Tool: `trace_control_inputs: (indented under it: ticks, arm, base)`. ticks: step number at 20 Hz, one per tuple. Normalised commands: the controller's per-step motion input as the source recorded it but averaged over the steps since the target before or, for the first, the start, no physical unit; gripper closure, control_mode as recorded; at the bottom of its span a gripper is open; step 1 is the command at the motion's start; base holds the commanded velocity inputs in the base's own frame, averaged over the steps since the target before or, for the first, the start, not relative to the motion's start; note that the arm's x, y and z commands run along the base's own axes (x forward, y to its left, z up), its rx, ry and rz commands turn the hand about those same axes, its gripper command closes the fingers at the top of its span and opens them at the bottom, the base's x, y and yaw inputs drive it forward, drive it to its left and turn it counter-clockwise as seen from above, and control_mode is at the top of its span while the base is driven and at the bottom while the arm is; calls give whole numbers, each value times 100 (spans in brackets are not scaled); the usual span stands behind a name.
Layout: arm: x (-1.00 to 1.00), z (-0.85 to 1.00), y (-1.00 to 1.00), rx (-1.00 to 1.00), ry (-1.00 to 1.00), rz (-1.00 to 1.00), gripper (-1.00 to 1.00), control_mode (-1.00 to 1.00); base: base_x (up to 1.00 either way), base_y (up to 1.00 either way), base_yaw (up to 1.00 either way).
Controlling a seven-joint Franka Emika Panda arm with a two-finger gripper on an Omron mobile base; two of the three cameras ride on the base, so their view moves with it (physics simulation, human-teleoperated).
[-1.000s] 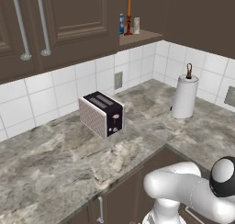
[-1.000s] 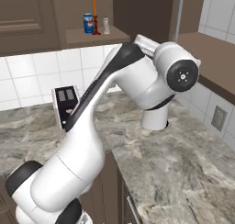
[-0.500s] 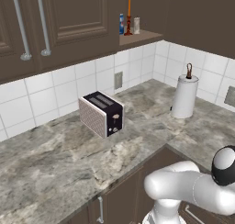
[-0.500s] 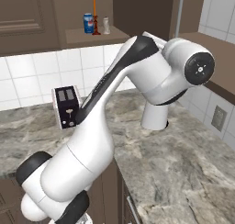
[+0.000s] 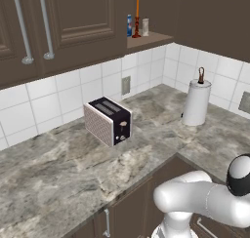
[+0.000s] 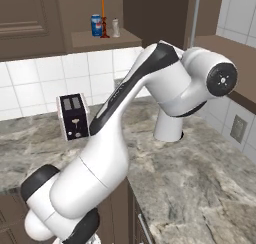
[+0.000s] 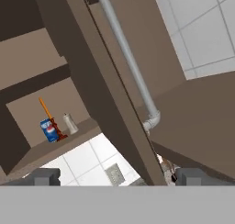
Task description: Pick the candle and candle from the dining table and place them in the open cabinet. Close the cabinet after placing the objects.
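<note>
Hand view: wide-open, empty pincer [image 7: 117,177] faces cabinet door [image 7: 98,87]; base views show toaster [image 5: 107,120].

Dark matt brown wood: cabinet [image 5: 83,17], shelf [image 6: 102,38]. Satin silver metal: bar handle [image 7: 131,64]. Polished grey-brown marble pattern: tabletop [image 5: 58,173]. Glossy white tile: backsplash [image 5: 63,93]. Waxy orange taper candle [image 6: 103,5]. White paper: towel roll [image 5: 196,103].

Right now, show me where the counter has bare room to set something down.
Bare counter lies in front of the toaster, and between it and the paper towel roll. The cabinet shelf is crowded: blue can, orange candle, pale candle.
</note>
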Motion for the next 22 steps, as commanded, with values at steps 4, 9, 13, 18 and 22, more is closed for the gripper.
trace_control_inputs:
  ticks: [4, 9, 13, 18, 22]
  arm:
    - [52, -17, 8, 0, -9, 0, -100, -100]
    - [67, -10, 4, 2, -4, 3, -100, -100]
    - [59, -6, -10, 1, 4, 12, -100, -100]
    - [71, -18, -10, 7, 7, 26, -100, -100]
    - [99, -58, 29, 16, 3, 41, -100, -100]
  base:
    - [0, 0, 0]
    - [0, 0, 0]
    - [0, 0, 0]
    - [0, 0, 0]
    - [0, 0, 0]
